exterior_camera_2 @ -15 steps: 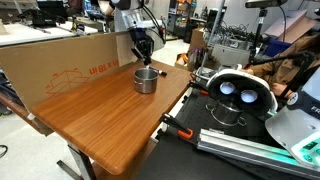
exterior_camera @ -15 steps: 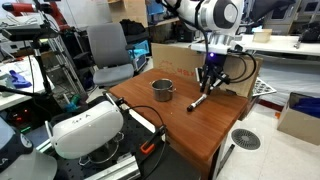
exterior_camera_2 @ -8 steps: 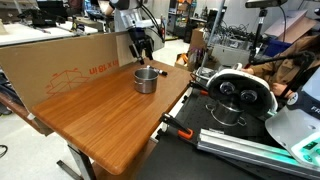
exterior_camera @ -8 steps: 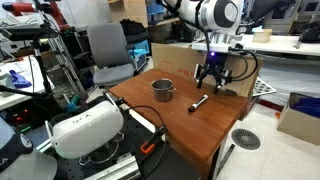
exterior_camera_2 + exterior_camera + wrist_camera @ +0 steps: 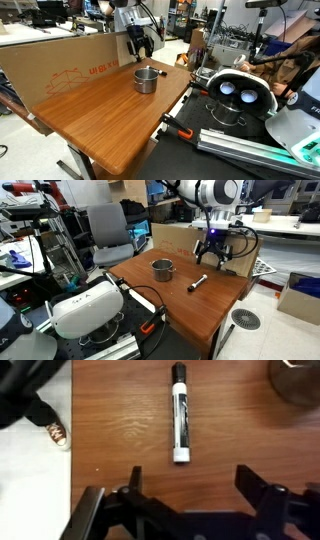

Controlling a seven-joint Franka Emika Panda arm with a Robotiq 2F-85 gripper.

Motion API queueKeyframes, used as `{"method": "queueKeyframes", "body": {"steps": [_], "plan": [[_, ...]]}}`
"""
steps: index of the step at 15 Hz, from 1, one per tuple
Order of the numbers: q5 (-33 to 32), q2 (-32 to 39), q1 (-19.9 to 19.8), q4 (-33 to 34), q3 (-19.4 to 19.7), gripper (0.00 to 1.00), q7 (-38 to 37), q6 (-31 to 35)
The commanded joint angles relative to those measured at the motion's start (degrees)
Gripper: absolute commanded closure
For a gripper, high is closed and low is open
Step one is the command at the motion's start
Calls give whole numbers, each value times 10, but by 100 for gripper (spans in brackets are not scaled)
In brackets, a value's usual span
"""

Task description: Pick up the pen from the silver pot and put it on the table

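Observation:
The pen (image 5: 179,413) lies flat on the reddish-brown table (image 5: 120,420), white body with a dark cap at one end; in an exterior view the pen (image 5: 198,282) rests right of the silver pot (image 5: 163,270). The pot (image 5: 146,80) stands upright near the table's far side, and its rim shows at the wrist view's top right corner (image 5: 296,378). My gripper (image 5: 213,252) hangs open above the pen, apart from it, with nothing between its fingers. In the wrist view the gripper (image 5: 190,482) has its two dark fingers spread wide below the pen.
A cardboard box (image 5: 70,65) stands along the table's far edge. A grey office chair (image 5: 108,235) is behind the table. White headset-like devices (image 5: 88,308) (image 5: 238,92) sit near the table's end. The table edge (image 5: 72,430) drops to the floor, where a shoe (image 5: 57,433) shows.
The gripper opened and let go of the pen, which now lies on the table. The gripper then rose straight up above it.

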State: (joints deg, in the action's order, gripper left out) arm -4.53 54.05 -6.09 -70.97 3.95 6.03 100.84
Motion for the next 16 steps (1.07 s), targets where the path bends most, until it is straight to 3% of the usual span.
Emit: {"method": "queueKeyframes", "body": {"steps": [1,13,14,16], "plan": [[-8,-33,4,-28,-3,0,3,16],[10,-293,-2,-300,-22,0,42,193],[2,-248,5,-232,-15,0,27,148],[3,-276,5,-270,-15,0,30,161]]}}
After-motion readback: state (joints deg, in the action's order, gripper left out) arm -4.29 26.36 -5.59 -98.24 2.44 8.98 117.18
